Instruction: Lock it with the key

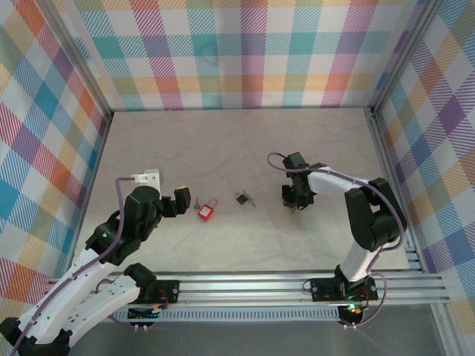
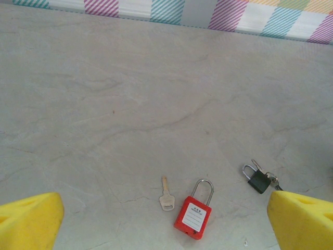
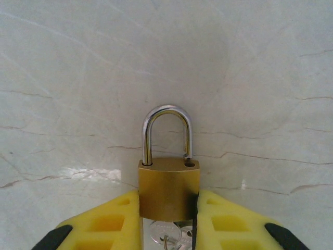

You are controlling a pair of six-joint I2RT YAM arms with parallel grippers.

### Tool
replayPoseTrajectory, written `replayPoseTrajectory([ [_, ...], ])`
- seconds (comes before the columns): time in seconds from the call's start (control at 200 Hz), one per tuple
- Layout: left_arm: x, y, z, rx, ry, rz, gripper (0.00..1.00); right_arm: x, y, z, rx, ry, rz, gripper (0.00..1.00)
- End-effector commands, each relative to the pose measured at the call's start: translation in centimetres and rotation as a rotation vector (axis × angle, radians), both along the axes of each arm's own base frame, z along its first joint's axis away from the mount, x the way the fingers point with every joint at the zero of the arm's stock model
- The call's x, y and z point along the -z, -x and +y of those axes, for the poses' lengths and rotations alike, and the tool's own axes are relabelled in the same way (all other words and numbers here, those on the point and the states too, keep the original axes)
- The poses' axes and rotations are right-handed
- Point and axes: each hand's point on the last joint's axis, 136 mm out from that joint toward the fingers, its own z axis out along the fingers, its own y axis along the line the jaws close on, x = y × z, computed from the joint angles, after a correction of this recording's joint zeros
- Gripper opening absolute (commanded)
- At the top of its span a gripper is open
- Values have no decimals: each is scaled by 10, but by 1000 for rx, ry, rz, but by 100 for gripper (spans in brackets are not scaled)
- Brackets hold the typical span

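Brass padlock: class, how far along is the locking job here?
Done: the right gripper holds the brass padlock by its body, keys showing beneath it. In hand: one leg of the shackle looks unseated, so it seems unlocked. Left: closing and locking it; the left gripper hangs open near the red padlock.

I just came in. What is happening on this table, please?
The right gripper is shut on a brass padlock, holding its body with the shackle pointing away from the wrist. One shackle end looks unlatched, and keys show beneath the body. The left gripper is open above the table, where a red padlock, a loose key and a black padlock lie untouched.
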Motion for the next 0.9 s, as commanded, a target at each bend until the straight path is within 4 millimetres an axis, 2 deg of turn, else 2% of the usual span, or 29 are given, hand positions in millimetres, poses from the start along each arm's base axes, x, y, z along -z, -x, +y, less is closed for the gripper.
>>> replayPoseTrajectory([
  [0.0, -6, 0, -1, 14, -3, -18, 100, -2, 9, 17, -42, -64, 13, 24],
  [0.68, -4, 0, -3, 20, 2, -11, 100, -12, 29, 64, -199, -143, -27, 24],
  [0.895, -4, 0, -3, 21, 3, -8, 100, -16, 31, 71, -227, -153, -45, 24],
])
